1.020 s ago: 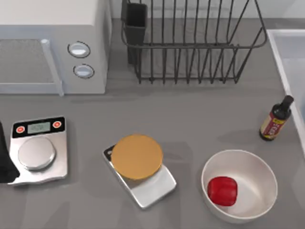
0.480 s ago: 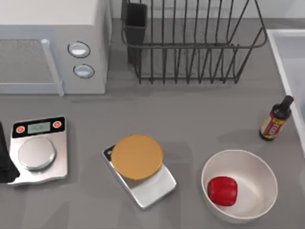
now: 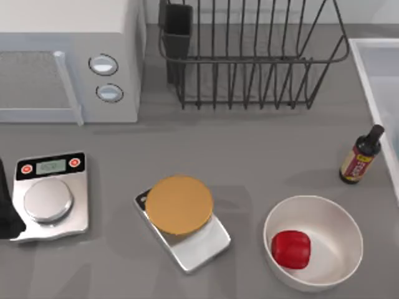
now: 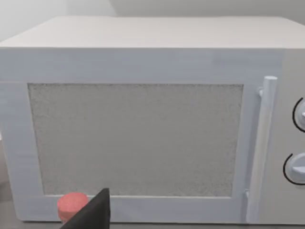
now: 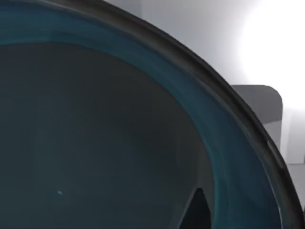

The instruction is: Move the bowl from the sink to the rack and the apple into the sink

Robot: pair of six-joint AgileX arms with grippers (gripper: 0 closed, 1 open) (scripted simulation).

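Right wrist view puts the bowl [image 5: 105,143] right under that claw, grip untellable; apple [image 3: 291,249] waits near the sink [image 3: 374,75].

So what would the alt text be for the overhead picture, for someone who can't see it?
A small glossy red apple lies in a large white bowl on a grey table, with a black wire dish rack, white microwave and two kitchen scales nearby.

Apple [image 3: 291,249] in white bowl [image 3: 336,218], rack [image 3: 249,56] behind, sink [image 3: 374,68] right
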